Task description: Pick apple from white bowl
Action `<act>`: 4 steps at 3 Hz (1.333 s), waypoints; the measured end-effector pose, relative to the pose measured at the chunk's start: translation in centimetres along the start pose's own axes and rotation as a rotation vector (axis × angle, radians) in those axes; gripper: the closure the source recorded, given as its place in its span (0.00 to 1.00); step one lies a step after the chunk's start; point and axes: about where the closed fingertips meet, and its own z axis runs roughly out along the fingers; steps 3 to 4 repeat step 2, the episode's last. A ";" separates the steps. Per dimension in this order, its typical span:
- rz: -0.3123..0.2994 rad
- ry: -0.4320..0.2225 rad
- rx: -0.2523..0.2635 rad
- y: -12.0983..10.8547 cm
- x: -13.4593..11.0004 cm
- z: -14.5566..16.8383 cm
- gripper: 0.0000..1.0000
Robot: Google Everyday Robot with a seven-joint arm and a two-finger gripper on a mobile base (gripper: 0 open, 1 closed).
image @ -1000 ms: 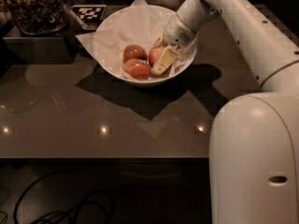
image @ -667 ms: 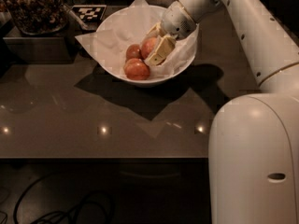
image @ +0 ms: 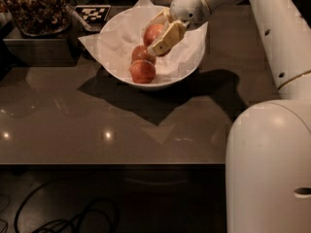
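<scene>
The white bowl (image: 116,57) stands on the dark table, lined with crumpled white paper whose corners stick past the rim. My gripper (image: 159,34) is over the bowl's right half, shut on the apple (image: 152,33), a lighter red one held above the bowl's floor between the pale fingers (image: 167,39). Two darker red apples (image: 143,71) lie in the bowl in front of and below it.
A clear container of dark brown bits (image: 36,6) sits on a grey tray (image: 29,50) at the back left. A black-and-white marker tag (image: 92,12) lies left of the bowl, near its back. My white arm (image: 272,42) and base (image: 269,169) fill the right side.
The gripper has risen and moved back-left inside the bowl, lifting the lighter apple up off the other two, which stay in the bowl.
</scene>
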 end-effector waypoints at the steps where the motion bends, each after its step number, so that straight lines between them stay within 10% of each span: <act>1: 0.044 -0.010 -0.008 1.3 -0.2 -0.7 1.00; 4: 0.062 -0.025 -0.031 2.1 -0.3 -0.5 1.00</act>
